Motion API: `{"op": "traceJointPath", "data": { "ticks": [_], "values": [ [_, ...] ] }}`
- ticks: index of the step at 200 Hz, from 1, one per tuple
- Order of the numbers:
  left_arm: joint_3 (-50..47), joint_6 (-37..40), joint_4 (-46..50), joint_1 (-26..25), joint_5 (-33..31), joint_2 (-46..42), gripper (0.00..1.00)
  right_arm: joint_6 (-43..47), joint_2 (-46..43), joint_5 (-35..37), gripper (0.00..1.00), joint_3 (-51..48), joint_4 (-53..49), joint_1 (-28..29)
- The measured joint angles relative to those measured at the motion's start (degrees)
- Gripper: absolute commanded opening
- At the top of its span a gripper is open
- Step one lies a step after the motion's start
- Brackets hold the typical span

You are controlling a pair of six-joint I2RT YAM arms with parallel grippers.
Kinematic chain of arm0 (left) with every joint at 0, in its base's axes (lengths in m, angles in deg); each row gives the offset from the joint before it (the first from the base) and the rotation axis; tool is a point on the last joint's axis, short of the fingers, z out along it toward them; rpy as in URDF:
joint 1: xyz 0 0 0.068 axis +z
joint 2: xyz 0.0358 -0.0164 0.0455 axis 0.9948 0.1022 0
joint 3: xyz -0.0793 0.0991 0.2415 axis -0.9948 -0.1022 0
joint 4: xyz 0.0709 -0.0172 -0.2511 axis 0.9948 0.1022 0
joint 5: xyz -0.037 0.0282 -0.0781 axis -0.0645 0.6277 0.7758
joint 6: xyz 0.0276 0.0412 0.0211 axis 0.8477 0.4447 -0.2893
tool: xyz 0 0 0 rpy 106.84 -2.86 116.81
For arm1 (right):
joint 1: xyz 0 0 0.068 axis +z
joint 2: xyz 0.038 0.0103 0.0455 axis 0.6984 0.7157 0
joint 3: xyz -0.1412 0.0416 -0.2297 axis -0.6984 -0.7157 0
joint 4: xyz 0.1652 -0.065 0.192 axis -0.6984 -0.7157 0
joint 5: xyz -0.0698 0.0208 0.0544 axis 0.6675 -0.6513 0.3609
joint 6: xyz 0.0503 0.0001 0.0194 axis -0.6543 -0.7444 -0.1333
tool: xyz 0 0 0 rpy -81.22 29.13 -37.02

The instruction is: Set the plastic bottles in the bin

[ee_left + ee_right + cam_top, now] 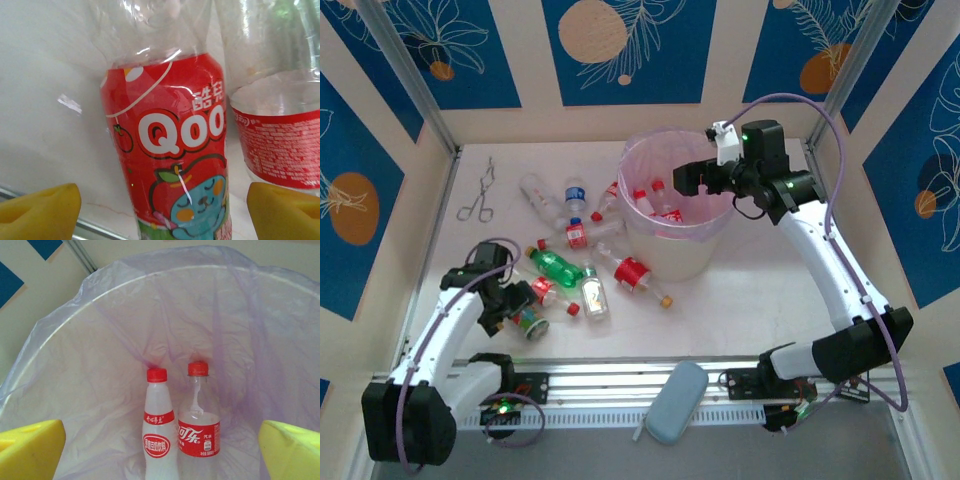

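Several plastic bottles lie on the table left of the bin (677, 245), among them a green one (557, 265) and a red-labelled one (634, 272). My left gripper (518, 305) is low over the near-left bottles and open. Its yellow fingers (40, 210) stand wide on either side of a red "Qoo" bottle (170, 145), with a second red-labelled bottle (280, 145) to the right. My right gripper (692, 180) hangs open over the bin's rim (150, 285). Far below its fingers (292, 450), two red-capped bottles, a milky one (159, 435) and a clear one (199, 420), lie inside the bin.
Metal forceps (480, 195) lie at the far left of the table. A grey-blue pouch (675, 403) rests on the near rail between the arm bases. Walls close the table on three sides. A clear blue-capped bottle (575, 195) lies near the bin's left side.
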Motion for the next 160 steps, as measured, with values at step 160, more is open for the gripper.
{"op": "traceJointPath", "data": {
  "ticks": [160],
  "values": [
    [-8.0, -6.3, -8.7, -2.3, 0.7, 0.3, 0.52, -2.3, -2.5, -0.6, 0.98, -2.7, 1.4, -1.2]
  ]
}}
